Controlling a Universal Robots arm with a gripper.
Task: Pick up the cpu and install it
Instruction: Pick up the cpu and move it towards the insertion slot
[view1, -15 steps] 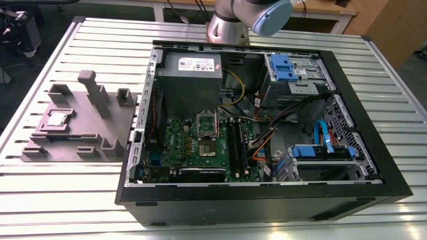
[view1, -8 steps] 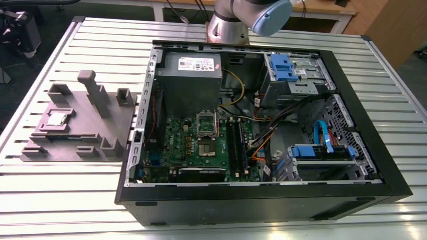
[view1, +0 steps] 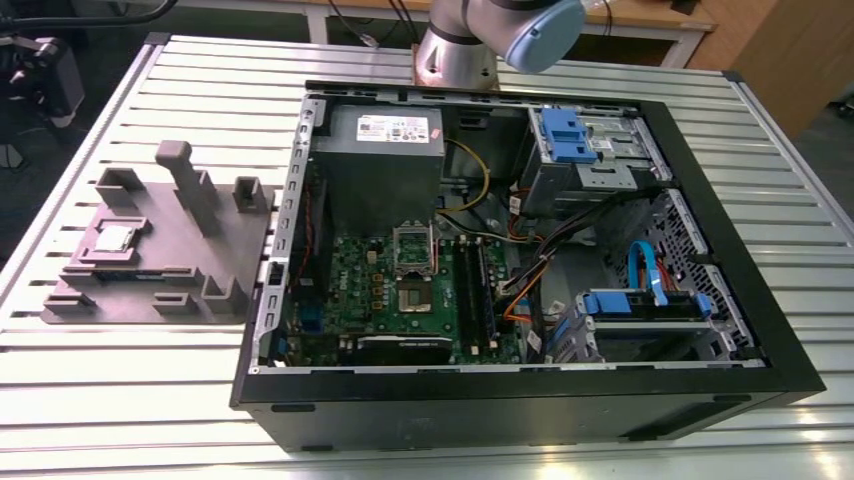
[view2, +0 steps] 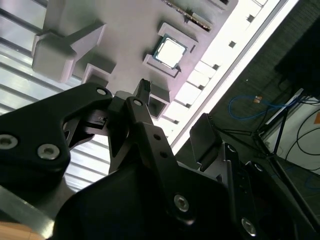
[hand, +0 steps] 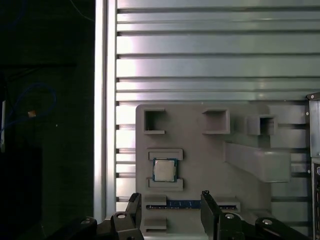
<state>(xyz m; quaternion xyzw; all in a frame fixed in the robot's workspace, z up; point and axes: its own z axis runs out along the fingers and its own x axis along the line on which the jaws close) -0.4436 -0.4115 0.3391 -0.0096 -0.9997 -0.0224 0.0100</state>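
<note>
Black fingers of my claw (hand: 170, 197) stand apart with nothing between them, hanging over one edge of the grey fixture plate (hand: 200, 150) on the slatted table (hand: 210, 65). The cpu (hand: 164, 170) lies flat in its pocket on that plate, framed by 2 raised lips, just beyond the claw and untouched. My worry is the fit. If I come down off-centre, a finger could land on a lip or catch only 1 corner, and so thin a chip would tilt or skid out. The open computer case (view1: 534, 400) sits beside the plate, its socket (view1: 414, 270) among cables. Seating a tilted chip there could, I judge, damage the contacts.
</note>
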